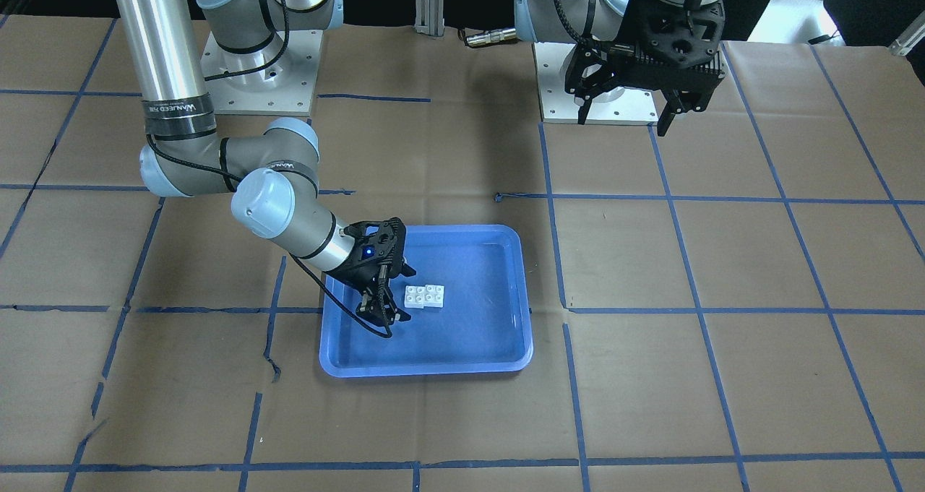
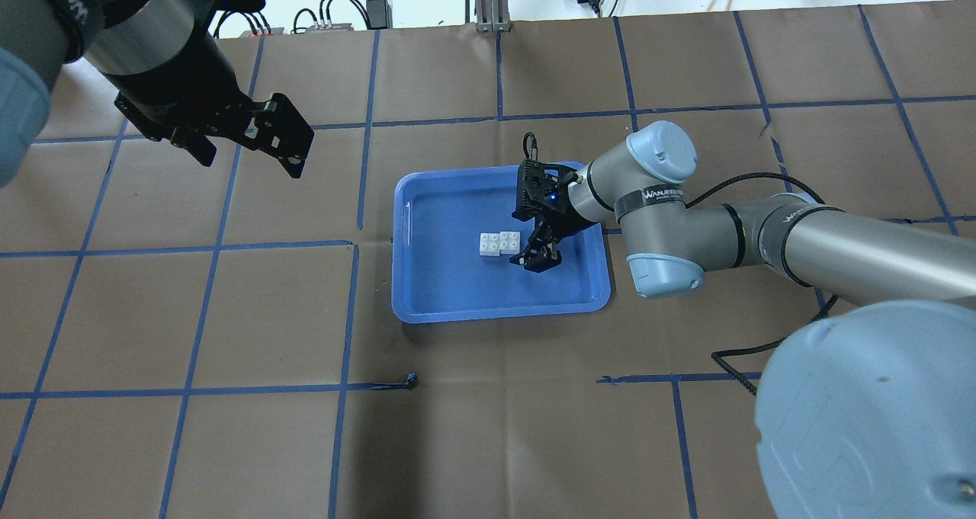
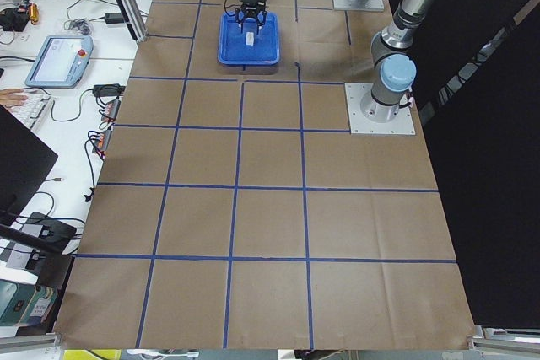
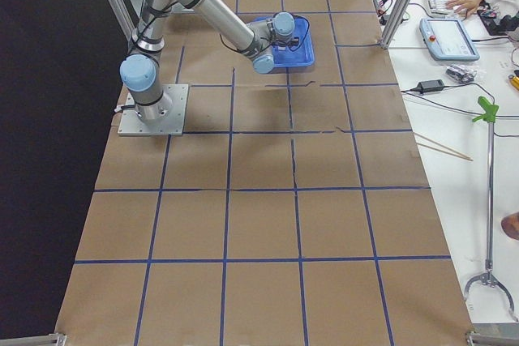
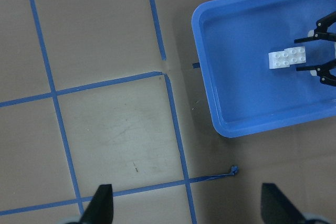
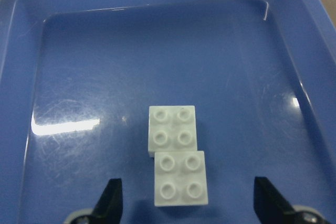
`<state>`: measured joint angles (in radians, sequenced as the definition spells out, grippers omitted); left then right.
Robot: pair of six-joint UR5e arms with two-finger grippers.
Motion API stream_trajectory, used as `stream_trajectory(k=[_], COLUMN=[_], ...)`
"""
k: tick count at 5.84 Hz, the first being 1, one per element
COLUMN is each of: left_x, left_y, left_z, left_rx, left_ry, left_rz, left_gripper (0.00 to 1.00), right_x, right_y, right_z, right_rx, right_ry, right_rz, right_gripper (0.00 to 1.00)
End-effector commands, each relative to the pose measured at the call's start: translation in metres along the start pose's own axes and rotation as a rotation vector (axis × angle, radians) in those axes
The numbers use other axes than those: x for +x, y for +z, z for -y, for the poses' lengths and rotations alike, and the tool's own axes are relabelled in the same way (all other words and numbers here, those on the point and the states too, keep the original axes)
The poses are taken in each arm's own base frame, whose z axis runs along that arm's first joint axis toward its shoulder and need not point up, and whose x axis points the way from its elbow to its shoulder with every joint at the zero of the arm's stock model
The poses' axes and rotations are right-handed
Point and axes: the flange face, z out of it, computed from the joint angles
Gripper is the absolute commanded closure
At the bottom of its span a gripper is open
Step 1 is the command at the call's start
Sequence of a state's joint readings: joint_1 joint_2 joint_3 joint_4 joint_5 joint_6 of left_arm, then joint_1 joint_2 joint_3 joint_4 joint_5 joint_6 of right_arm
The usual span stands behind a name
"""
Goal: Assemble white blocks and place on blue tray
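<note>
The two white blocks (image 6: 176, 153) lie end to end and slightly offset, touching, near the middle of the blue tray (image 1: 477, 340). They also show in the overhead view (image 2: 499, 243), the front view (image 1: 425, 296) and the left wrist view (image 5: 287, 57). My right gripper (image 2: 528, 245) is open low inside the tray (image 2: 457, 305). Its fingertips (image 6: 110, 198) stand on either side of the nearer block's end without touching it. My left gripper (image 2: 250, 164) is open and empty, high above the table to the left of the tray, and also shows in the front view (image 1: 625, 116).
The table is covered in brown paper with a blue tape grid (image 2: 358, 245). The arm base plates (image 1: 600, 87) stand at the robot's edge. A loose curl of tape (image 5: 231, 170) lies near the tray. Desks with a tablet (image 4: 450, 38) and cables line the far side.
</note>
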<state>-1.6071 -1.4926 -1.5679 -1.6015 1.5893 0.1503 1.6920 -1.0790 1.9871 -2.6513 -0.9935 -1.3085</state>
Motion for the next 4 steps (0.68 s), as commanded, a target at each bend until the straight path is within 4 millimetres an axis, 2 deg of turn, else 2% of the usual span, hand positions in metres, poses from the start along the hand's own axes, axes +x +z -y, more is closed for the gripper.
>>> stream_trajectory(k=[1,3,4], left_x=[0.001,0.001,0.002], left_y=[0.0,0.001,0.003], left_z=[0.0,0.0,0.002], left_rx=[0.0,-0.001,-0.004], left_ry=[0.002,0.002,0.002], left_rz=[-0.002,-0.003,-0.005], left_gripper=[0.01,0.01,0.01], right_x=[0.01,0.014,0.014], right_y=[-0.029,-0.109,-0.141], right_z=[0.018,0.052,0.06], right_rx=[-0.029,-0.23,-0.318], right_ry=[0.088,0.335,0.545], right_rz=[-0.014,0.034,-0.041], right_gripper=[0.0,0.0,0.0])
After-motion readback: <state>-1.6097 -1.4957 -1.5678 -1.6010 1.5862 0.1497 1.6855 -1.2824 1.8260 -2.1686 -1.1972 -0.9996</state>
